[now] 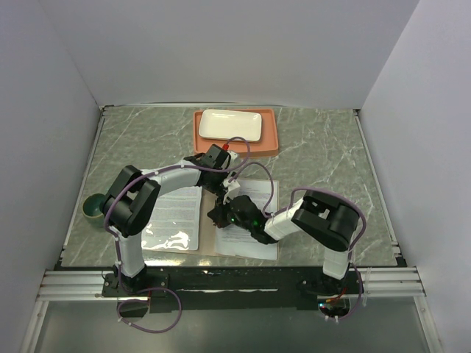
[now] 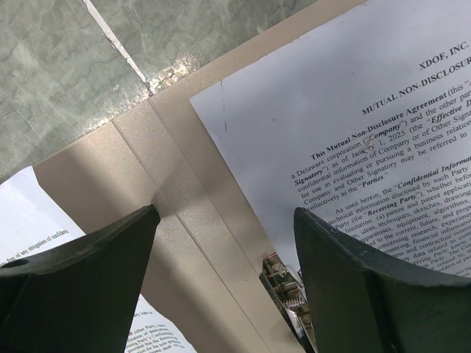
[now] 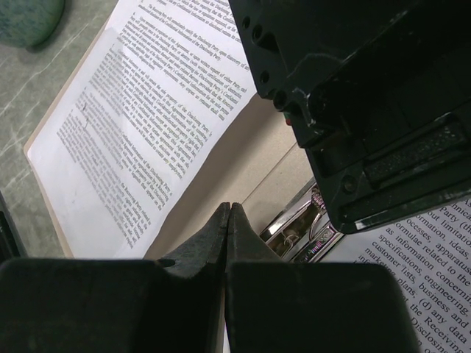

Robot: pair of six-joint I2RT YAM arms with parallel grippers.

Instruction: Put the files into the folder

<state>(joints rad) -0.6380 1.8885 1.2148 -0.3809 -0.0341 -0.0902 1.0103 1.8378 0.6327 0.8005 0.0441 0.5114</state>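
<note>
Hovering over folder spine: left gripper, jaws wide, empty. Right gripper, jaws closed on nothing, beside clip, probably to lever it for files.

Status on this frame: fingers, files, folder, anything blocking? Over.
Left fingers open, empty, above spine. Right fingers shut, empty, beside clip. Folder open, files one per half. Left arm crowds right arm at clip.
</note>
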